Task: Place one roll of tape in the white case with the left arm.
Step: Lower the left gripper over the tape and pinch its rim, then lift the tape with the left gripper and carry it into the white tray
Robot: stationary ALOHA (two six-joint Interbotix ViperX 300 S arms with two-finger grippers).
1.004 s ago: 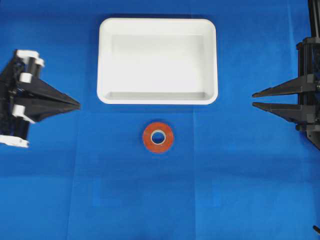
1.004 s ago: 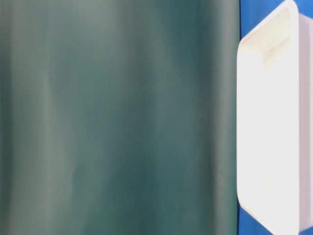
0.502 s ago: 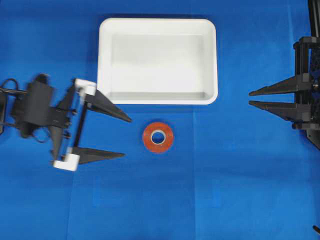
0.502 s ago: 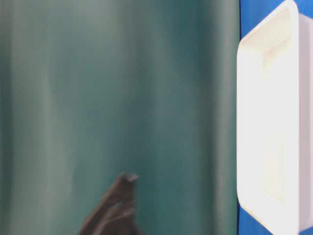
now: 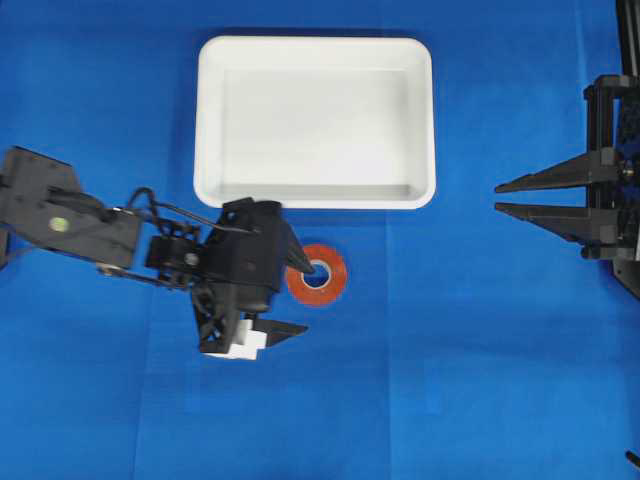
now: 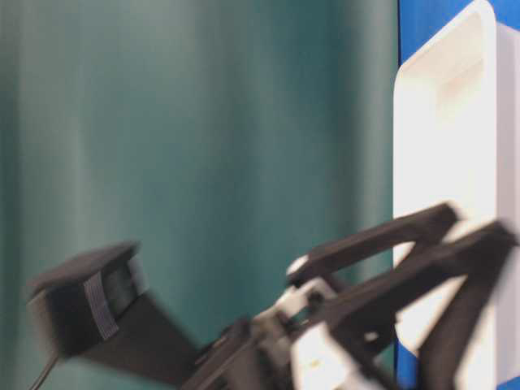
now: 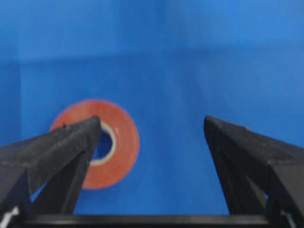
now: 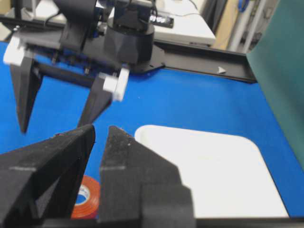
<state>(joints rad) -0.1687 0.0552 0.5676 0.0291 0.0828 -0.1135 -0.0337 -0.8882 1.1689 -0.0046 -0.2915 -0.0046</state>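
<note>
The roll of tape [image 5: 328, 277], an orange-red ring with a pale core, lies flat on the blue cloth just in front of the white case [image 5: 315, 200]. My left gripper [image 5: 300, 298] is open and empty beside it. In the left wrist view one fingertip [image 7: 88, 130] sits over the hole of the roll of tape [image 7: 121, 142], and the other fingertip [image 7: 216, 130] is well off to the side over bare cloth. My right gripper [image 5: 505, 197] hangs at the right edge, its jaws a narrow gap apart and empty. The roll also shows in the right wrist view [image 8: 88, 199].
The white case is empty inside and also shows in the right wrist view [image 8: 213, 166] and, on its side, in the table-level view [image 6: 443, 57]. A dark green curtain [image 6: 203, 122] fills most of that view. Blue cloth [image 5: 450, 380] covers the table.
My left arm has swung in from the left edge to the tape; its gripper went from shut to wide open and turned. The tape, case and right arm have not moved.
</note>
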